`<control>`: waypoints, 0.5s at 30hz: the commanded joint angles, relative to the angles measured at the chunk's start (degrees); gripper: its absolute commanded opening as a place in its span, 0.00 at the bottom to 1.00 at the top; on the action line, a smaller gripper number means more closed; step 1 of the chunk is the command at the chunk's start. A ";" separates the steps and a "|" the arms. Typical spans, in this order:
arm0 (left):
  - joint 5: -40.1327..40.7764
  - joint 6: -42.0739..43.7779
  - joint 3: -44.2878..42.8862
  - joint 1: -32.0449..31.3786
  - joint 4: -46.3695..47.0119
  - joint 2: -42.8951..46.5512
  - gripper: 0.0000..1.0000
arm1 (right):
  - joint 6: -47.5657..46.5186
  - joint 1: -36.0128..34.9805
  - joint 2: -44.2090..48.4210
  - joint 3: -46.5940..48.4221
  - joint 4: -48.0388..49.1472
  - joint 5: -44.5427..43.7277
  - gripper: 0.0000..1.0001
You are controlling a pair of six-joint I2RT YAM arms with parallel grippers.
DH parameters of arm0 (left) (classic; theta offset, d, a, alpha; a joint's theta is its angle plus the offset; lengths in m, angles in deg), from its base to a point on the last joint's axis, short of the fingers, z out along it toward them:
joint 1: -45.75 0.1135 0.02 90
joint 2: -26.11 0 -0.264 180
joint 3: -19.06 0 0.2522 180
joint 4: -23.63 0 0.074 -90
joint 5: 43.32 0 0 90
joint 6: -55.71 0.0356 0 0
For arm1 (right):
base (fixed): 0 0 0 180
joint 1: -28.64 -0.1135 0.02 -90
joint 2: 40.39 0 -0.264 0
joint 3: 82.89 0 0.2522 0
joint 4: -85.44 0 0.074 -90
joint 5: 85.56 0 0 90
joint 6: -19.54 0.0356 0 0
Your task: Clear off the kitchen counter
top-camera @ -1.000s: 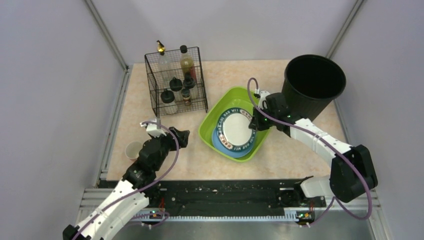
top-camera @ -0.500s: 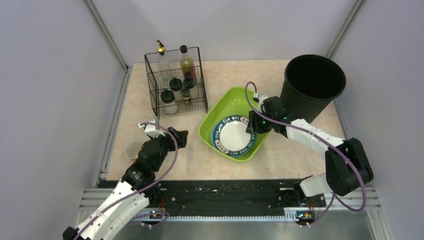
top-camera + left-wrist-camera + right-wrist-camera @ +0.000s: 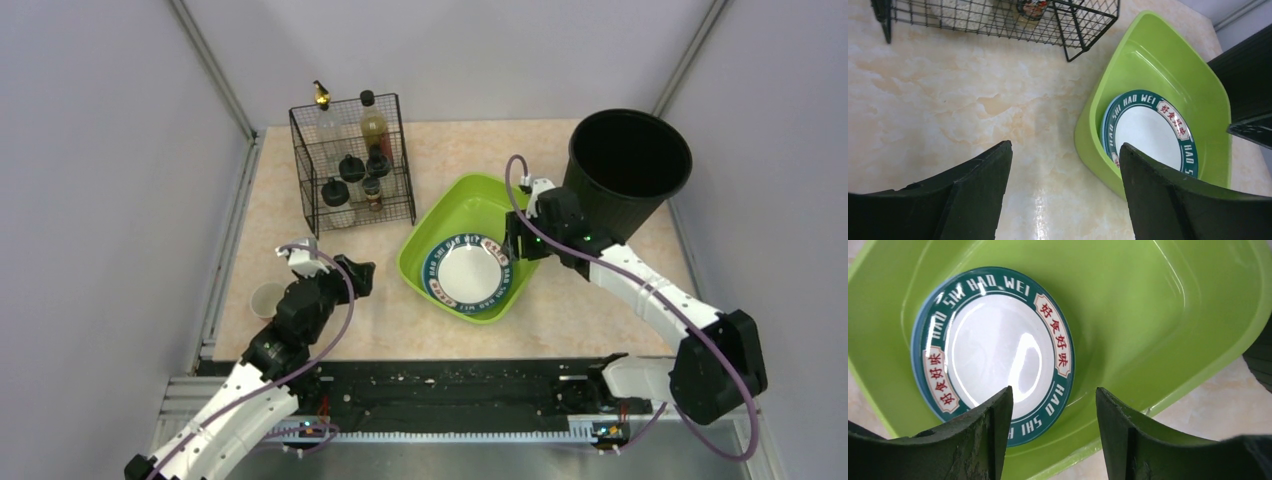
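– Status on the counter (image 3: pixel 470 150)?
– Beige marbled top, runs from the black rail (image 3: pixel 450 385) at the near edge to the far wall. Several things on it.
– List them.
– Wire basket (image 3: pixel 395 195) far left, bottles (image 3: pixel 373 128) standing inside. Green tub (image 3: pixel 470 195) in the middle, with two stacked plates lying in its near end, the upper one with white centre, teal band with lettering. Black bin (image 3: pixel 600 205) far right, just beside the tub. Small cup (image 3: pixel 267 298) near the left edge, upright, well apart from the tub.
– Right gripper (image 3: pixel 1053 392)?
– Fingers spread, nothing between them. It hangs over the right side of the tub, above the upper plate's right edge. The wrist view shows the plate rim in the gap. Whether it touches, cannot tell.
– Left gripper (image 3: pixel 1065 150)?
– Also spread and empty. Low over bare counter between the cup and the tub, pointed toward the tub. Its wrist view takes in the basket's near corner, the tub's left wall and the plates.
– Upper plate flat or tilted?
– It lies on a blue plate in the tub, close to the near-left wall. Any slight tilt, cannot tell.
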 commanded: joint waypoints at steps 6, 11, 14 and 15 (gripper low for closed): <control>14.59 -13.47 -9.08 0.00 -16.41 -0.18 0.84 | -0.70 -6.47 4.29 5.91 -2.07 -2.18 0.61; 21.10 -18.78 -13.67 -0.01 -24.38 -0.97 0.84 | 0.12 -9.54 4.77 5.33 1.25 0.42 0.61; 25.57 -22.83 -16.82 0.03 -30.04 -2.41 0.85 | -0.10 -11.22 3.82 5.37 2.16 0.48 0.61; 27.07 -23.96 -17.68 0.02 -31.48 -2.90 0.85 | -0.27 -11.59 3.47 5.39 2.31 0.57 0.61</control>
